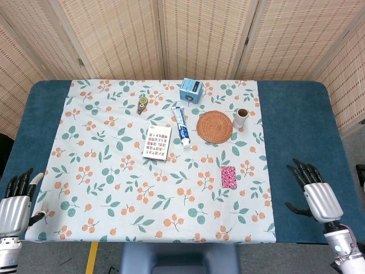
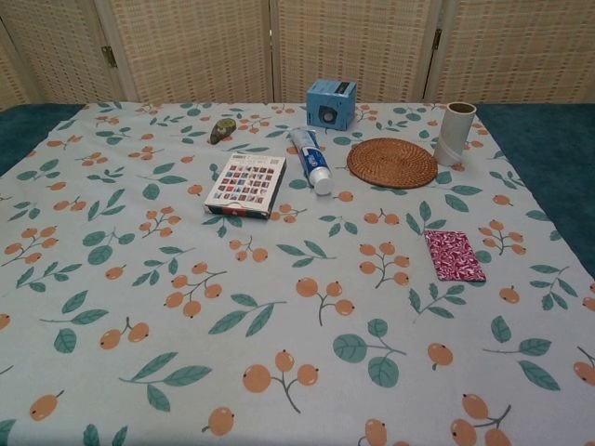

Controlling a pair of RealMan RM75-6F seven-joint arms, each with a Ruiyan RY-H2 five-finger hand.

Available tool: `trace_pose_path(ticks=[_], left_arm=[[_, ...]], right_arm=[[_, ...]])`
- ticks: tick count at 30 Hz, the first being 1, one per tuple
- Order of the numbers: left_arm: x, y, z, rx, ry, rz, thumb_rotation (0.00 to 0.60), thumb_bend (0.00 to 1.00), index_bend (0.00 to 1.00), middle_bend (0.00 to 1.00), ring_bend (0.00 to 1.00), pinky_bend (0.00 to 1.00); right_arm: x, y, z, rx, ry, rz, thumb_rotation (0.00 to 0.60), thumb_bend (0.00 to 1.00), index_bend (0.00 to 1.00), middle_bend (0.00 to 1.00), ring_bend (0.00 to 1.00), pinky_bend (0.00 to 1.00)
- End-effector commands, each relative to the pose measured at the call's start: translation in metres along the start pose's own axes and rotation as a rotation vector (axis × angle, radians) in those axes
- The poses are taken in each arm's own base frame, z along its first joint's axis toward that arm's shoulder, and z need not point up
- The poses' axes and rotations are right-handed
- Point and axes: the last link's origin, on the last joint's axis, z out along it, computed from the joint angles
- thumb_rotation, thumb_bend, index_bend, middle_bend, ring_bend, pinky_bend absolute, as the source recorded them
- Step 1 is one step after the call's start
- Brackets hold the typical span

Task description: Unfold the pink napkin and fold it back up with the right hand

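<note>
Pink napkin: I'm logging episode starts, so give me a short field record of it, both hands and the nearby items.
napkin: folded, flat on the floral cloth, untouched
right hand: open, over the blue table edge, apart from the napkin
left hand: open, at the near left corner, holding nothing
behind napkin: woven mat, paper tube upright
centre: toothpaste lying down, card box flat
far edge: blue box
</note>
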Motion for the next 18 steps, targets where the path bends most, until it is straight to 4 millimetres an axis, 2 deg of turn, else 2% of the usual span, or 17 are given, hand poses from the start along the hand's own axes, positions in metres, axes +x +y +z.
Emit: trace_pose_path(ticks=[1,7,11,18], left_arm=[[0.0,0.0,-0.001,-0.001,-0.001,-0.003,0.6,0.43,0.16,0.02,0.08,0.0],[-0.002,-0.004,-0.004,0.007,-0.006,-0.002,0.6,0.43,0.18,0.02,0.1,0.0],[-0.003,-0.007,-0.005,0.013,-0.01,-0.003,0.6,0.43,0.2,0.03,0.1,0.0],[-0.006,-0.007,-0.004,0.006,-0.019,-0.006,0.6,0.43,0.22,0.03,0.11,0.0]], right_arm=[[-0.008,-0.016,0.016,0.03,-0.071,0.077,0.369,0.22,0.21,0.0,0.0,0.0],[-0.02,-0.031,0.043,0.048,-0.165,0.137,0.287,0.22,0.26,0.01,0.0,0.0],[-0.029,-0.041,0.062,0.067,-0.193,0.138,0.277,0.22,0.26,0.01,0.0,0.0],[-0.056,-0.061,0.091,0.095,-0.255,0.073,0.274,0.22,0.26,0.01,0.0,0.0]])
